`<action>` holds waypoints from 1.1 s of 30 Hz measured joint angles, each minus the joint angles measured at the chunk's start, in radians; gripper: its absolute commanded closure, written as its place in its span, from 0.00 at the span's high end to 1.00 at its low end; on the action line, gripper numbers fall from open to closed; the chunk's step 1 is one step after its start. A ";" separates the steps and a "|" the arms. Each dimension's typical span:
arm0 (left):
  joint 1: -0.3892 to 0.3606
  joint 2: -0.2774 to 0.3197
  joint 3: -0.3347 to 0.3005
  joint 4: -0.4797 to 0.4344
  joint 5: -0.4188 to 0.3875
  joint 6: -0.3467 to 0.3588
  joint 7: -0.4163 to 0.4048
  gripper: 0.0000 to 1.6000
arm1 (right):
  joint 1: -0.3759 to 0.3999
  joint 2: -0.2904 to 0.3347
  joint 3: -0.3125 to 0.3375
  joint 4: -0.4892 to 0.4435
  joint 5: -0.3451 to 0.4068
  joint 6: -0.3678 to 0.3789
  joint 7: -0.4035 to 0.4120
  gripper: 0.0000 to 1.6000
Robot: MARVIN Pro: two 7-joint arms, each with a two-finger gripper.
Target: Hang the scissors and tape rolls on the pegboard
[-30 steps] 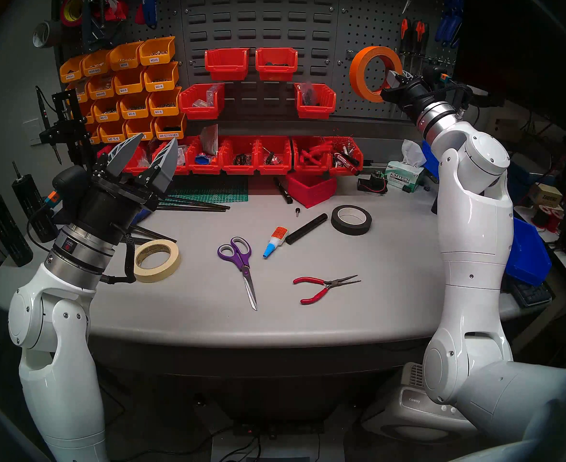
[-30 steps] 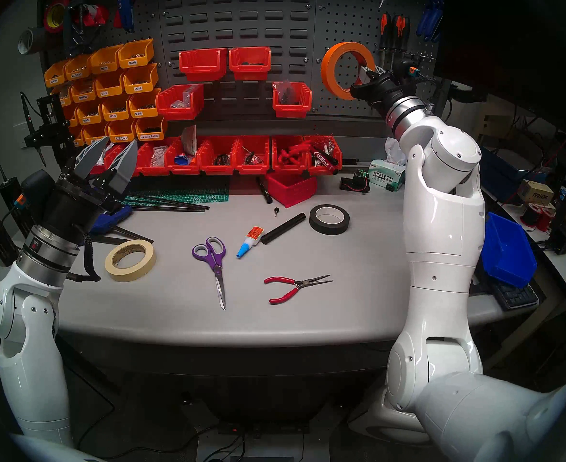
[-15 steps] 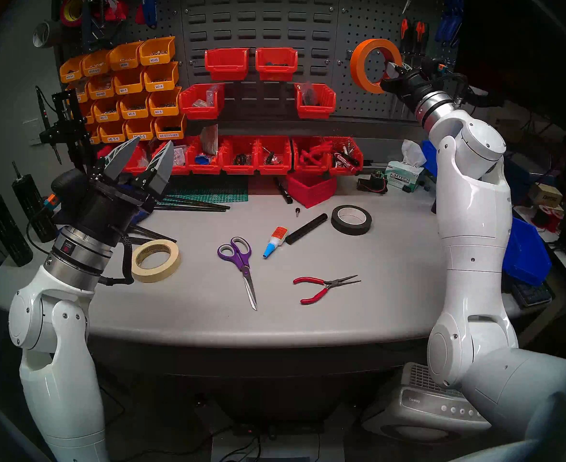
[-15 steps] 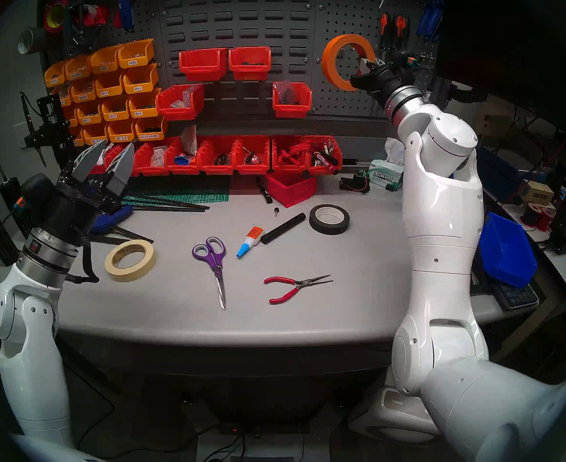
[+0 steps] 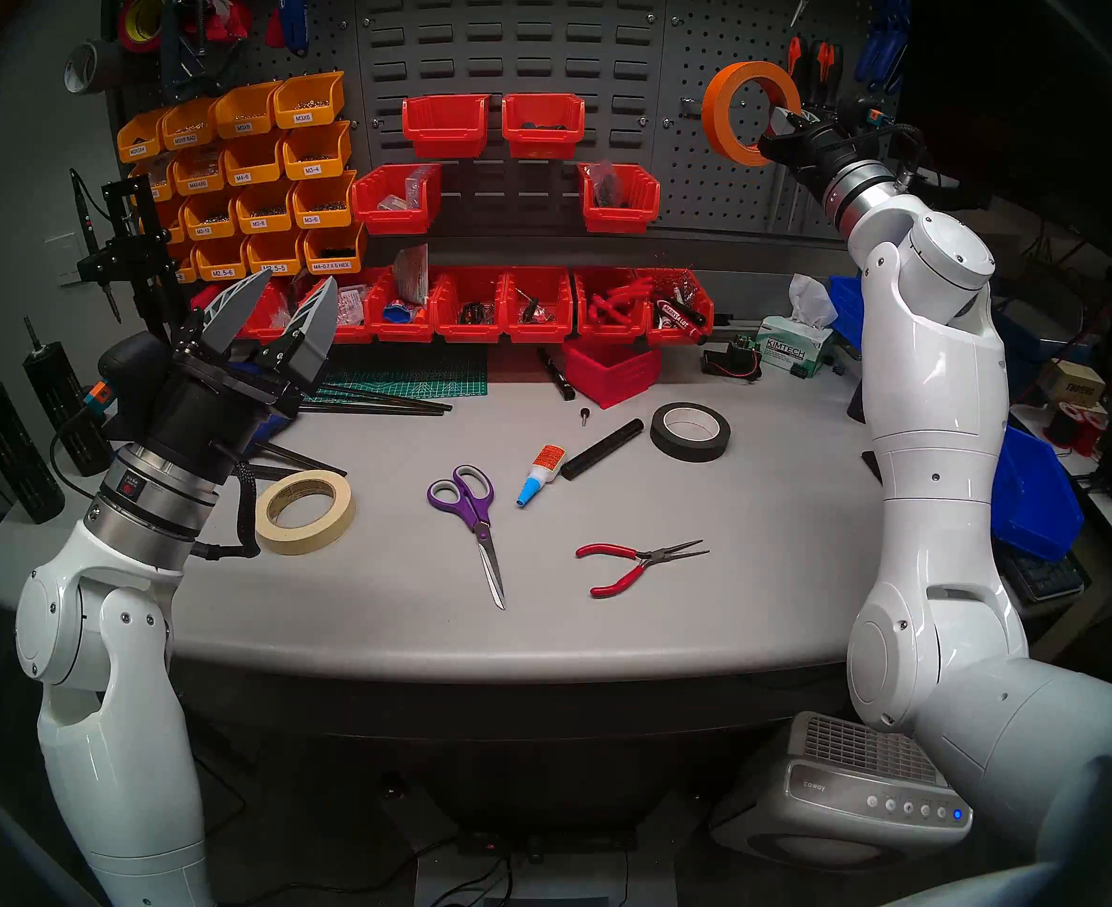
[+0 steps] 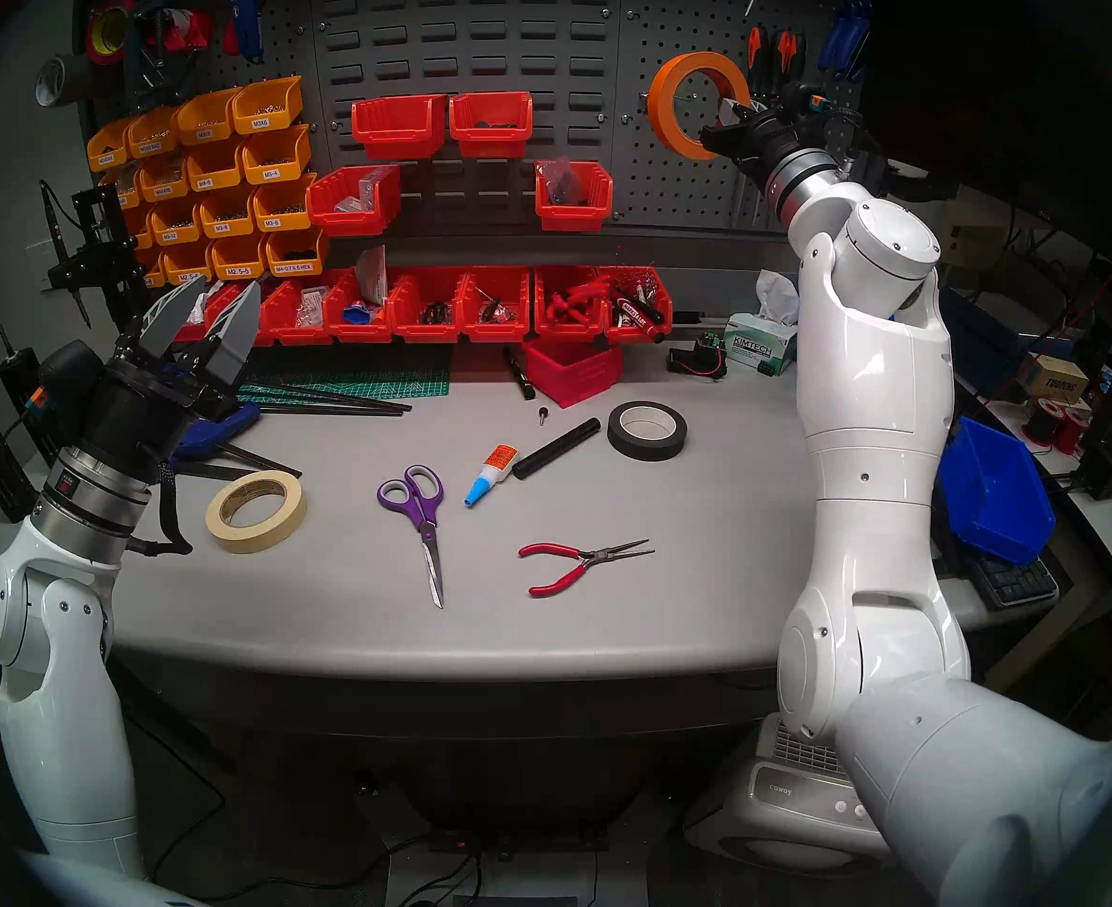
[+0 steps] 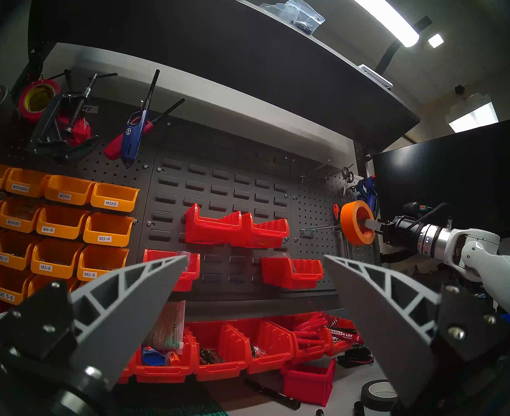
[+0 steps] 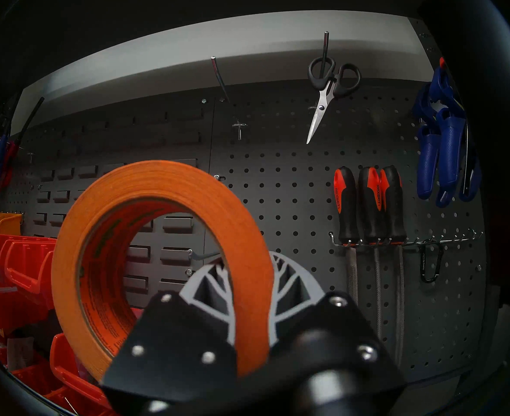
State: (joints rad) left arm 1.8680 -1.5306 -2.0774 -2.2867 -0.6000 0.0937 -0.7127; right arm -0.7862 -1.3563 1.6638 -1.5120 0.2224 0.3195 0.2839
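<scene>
— Orange tape roll (image 5: 751, 112): where was it?

— Held up in front of the pegboard (image 5: 723, 186), clamped in the right pincer (image 5: 777, 135). One finger sat inside the ring, the other outside (the right wrist view showed the band squeezed between them). A bare metal hook (image 8: 201, 255) showed through the roll's opening; I could not tell whether the roll touched it.

— And the left pincer (image 5: 271, 310)?

— Raised over the left end of the worktop (image 5: 769, 559), its fingers spread apart and holding nothing.

— What about the other things?

— The cream tape roll (image 5: 306, 512) lay flat on the worktop just beside the left wrist. The purple scissors (image 5: 471, 523) lay near the middle, blades together and pointing toward the front edge. Red pliers (image 5: 638, 564) lay to their right, and a black tape roll (image 5: 690, 432) sat further back.
</scene>
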 measured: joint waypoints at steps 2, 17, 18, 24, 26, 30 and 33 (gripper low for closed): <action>-0.002 0.000 -0.002 0.001 -0.001 0.000 -0.001 1.00 | 0.012 0.000 -0.007 0.018 0.004 0.000 -0.004 0.00; -0.013 0.000 -0.021 0.010 -0.007 0.001 -0.002 1.00 | 0.083 0.000 -0.045 0.127 0.020 -0.002 -0.036 0.00; -0.014 0.000 -0.022 0.010 -0.007 0.001 -0.003 1.00 | 0.088 0.000 -0.047 0.132 0.021 -0.003 -0.038 0.00; -0.017 0.000 -0.027 0.011 -0.009 0.002 -0.003 1.00 | 0.113 0.000 -0.055 0.153 0.024 -0.005 -0.049 0.00; -0.019 0.000 -0.030 0.013 -0.010 0.002 -0.003 1.00 | 0.125 0.001 -0.059 0.167 0.024 -0.006 -0.055 0.00; -0.021 0.000 -0.033 0.013 -0.013 0.003 -0.003 1.00 | 0.142 0.002 -0.066 0.190 0.024 -0.007 -0.062 0.00; -0.023 0.000 -0.038 0.014 -0.014 0.003 -0.003 1.00 | 0.156 0.004 -0.072 0.211 0.021 -0.008 -0.067 0.00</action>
State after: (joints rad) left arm 1.8449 -1.5307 -2.1149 -2.2730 -0.6142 0.0971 -0.7161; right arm -0.6306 -1.3522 1.5916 -1.3010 0.2436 0.3111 0.2168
